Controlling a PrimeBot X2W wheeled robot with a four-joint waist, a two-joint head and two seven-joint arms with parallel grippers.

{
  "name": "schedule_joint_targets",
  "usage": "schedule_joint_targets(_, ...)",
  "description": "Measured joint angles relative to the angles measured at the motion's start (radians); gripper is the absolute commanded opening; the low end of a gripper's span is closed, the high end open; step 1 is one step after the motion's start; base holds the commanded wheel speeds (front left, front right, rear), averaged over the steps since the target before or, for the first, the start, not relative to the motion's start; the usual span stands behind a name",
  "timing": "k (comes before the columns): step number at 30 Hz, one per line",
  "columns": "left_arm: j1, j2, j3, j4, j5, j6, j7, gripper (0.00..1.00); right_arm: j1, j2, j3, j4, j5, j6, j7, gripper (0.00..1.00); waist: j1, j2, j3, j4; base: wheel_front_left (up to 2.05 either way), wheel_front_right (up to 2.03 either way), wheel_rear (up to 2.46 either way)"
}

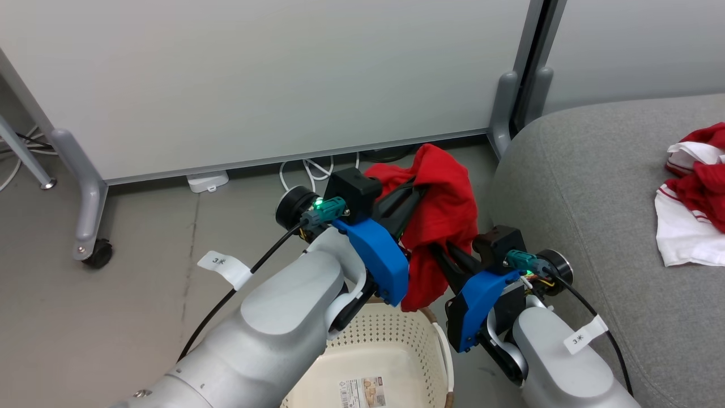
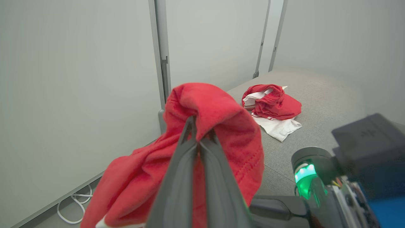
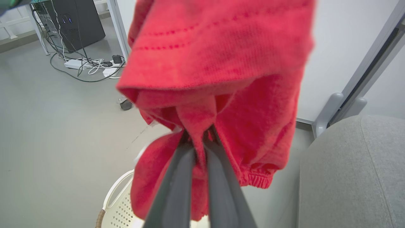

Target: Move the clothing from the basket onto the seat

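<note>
Item: red garment, which we are holding above the basket, just beside the seat; our left hand and right hand are both pinching folds of it. A second garment is lying on the seat. Risk: the low-hanging hem could be snagging the basket rim, or a thin fold slipping from either pinch, while we are holding it there.

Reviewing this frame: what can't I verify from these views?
Basket interior: head view, left forearm and bottom edge hide most; emptiness unclear.
Its label: too small to read.
Garment on the seat: cut by the head view's right edge; seat.
Held garment: bunched over left hand and right hand; shape, fingertips hidden.
</note>
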Motion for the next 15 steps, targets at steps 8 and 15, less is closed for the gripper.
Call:
schedule_joint_targets(8, -0.002, 0.0, -0.015, 0.025, -0.015, 0.006, 0.007, 1.0, -0.002, 0.0, 0.0, 0.006, 0.007, 0.0, -0.004, 0.0, 0.0, 0.0, -0.003, -0.004, 0.0, 0.0, 0.0)
schedule_joint_targets(15, -0.002, 0.0, -0.028, 0.036, -0.033, 0.005, 0.014, 1.0, -0.003, 0.0, -0.002, 0.007, 0.007, 0.0, -0.011, 0.0, 0.0, 0.0, -0.004, -0.004, 0.0, 0.0, 0.0)
